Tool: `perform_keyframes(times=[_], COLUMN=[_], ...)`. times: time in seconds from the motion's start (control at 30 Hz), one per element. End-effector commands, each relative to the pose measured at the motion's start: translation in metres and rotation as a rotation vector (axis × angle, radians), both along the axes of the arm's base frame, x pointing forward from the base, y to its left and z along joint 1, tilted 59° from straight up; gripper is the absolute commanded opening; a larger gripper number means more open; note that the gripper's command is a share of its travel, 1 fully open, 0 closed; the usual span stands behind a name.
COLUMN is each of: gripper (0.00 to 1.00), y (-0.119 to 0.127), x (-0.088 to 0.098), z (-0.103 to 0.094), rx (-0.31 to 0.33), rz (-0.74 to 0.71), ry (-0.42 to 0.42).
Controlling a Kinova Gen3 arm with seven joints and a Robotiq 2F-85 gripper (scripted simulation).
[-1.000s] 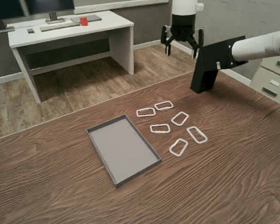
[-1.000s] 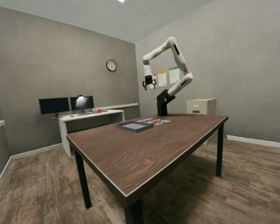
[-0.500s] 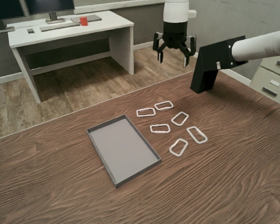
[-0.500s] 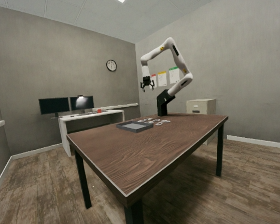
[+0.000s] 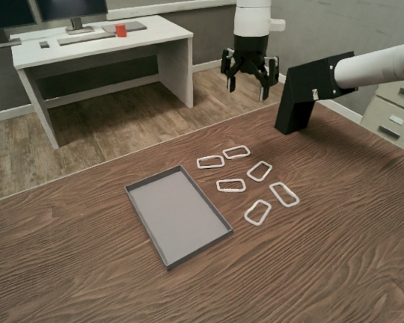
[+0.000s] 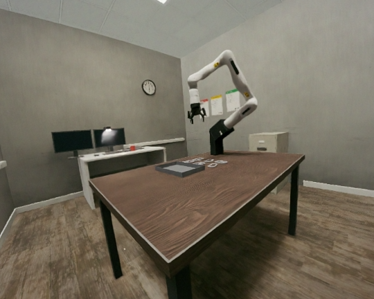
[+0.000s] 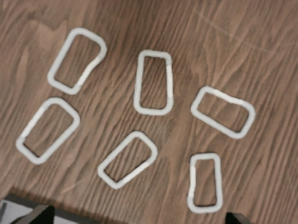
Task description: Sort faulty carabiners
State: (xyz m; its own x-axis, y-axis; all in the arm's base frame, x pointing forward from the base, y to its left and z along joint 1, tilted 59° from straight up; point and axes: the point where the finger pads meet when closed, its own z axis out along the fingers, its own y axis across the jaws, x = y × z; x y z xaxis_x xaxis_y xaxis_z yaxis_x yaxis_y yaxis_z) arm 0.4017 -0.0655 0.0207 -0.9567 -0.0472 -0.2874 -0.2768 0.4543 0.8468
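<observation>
Several white carabiners lie flat on the brown table to the right of the grey tray (image 5: 200, 251) (image 6: 174, 170), all outside it. One of them (image 5: 197, 163) lies nearest the tray's far corner, and another (image 5: 284, 202) lies farthest right. In the wrist view they fill the frame, with one carabiner (image 7: 171, 80) near the middle and another (image 7: 192, 182) at the bottom right. The tray is empty. My gripper (image 5: 247, 91) (image 6: 196, 119) is open and empty. It hangs high above the table's far edge, over the carabiners. Only its fingertips show at the wrist view's bottom corners.
The arm's black base (image 5: 297, 97) stands on the table behind the carabiners. A filing cabinet (image 5: 394, 116) is off the table's right side. A white desk (image 5: 99, 41) with monitors stands across the floor.
</observation>
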Motion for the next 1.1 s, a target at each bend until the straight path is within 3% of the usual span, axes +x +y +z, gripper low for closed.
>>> perform_keyframes(times=[0.0,0.3,0.33,0.87,0.9,1.07], gripper=[1.00,1.00,1.00,1.00,1.00,1.00], y=[-0.001,-0.001,-0.001,-0.001,0.027,0.027], x=[-0.001,-0.001,-0.002,-0.002,-0.022,-0.022], z=[0.003,0.003,0.001,0.001,-0.048,-0.048], rx=[-0.029,-0.029,-0.043,-0.045,-0.042,-0.042], rz=[-0.060,-0.060,-0.199,-0.213,-0.216,-0.216], ry=[0.124,0.124,0.367,0.392,0.393,0.393])
